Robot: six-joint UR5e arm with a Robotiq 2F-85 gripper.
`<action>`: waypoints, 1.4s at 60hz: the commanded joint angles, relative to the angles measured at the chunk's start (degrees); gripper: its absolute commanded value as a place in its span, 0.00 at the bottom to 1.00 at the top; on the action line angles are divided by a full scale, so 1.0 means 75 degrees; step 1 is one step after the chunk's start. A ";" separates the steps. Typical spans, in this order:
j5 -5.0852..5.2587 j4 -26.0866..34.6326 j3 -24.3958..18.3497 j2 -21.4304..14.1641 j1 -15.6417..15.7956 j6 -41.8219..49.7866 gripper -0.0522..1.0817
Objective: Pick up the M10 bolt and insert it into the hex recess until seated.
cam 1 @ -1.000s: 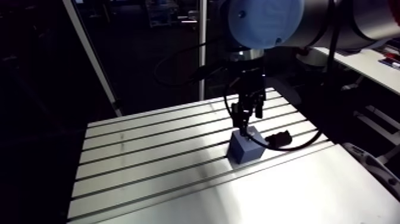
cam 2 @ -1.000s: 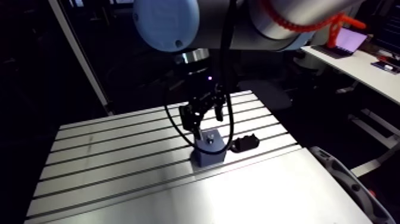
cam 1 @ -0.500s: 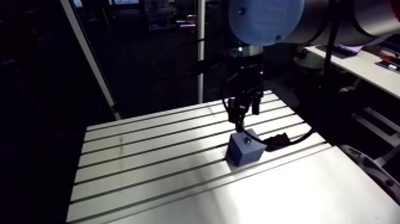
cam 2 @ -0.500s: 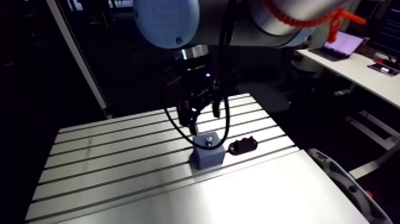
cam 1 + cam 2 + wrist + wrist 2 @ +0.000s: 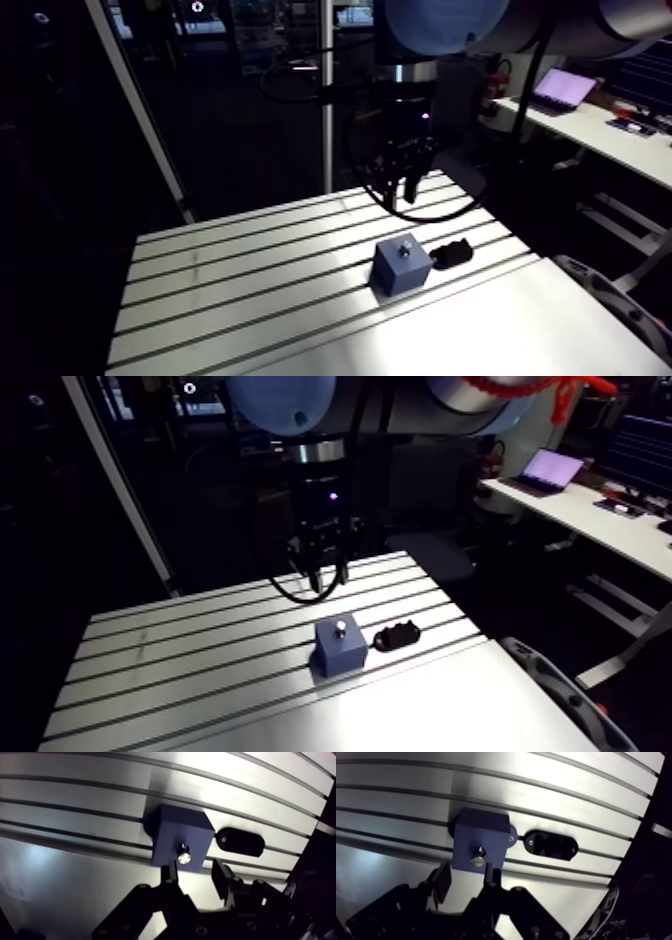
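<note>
The slotted aluminium table (image 5: pixel 250 250) fills the lower left of the arm view. Right of centre on it sits the small blue square block (image 5: pixel 400 272), with the shiny M10 bolt (image 5: pixel 405 247) standing in its top. Just right of that lies a black oval piece (image 5: pixel 453 253). My gripper (image 5: pixel 400 192) hangs above the block, its fingers (image 5: pixel 169 874) spread and holding nothing. The bolt stands proud of the block. If its hex missed the recess flats, I judge it only perched, and a knock would tip it. Earlier I was down at the block's top. Now I have lifted clear, and the block and black piece are unmoved.
</note>
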 commanded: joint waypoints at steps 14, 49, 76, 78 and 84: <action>0.0038 0.0534 -0.0060 -0.0250 -0.0176 0.2111 1.00; 0.0024 0.0408 0.0241 -0.0215 -0.0188 0.2353 1.00; 0.0004 -0.0079 0.0620 -0.0147 -0.0267 0.2285 1.00; 0.0003 -0.0114 0.0632 -0.0145 -0.0280 0.2273 1.00; 0.0003 -0.0165 0.0689 -0.0122 -0.0294 0.2238 1.00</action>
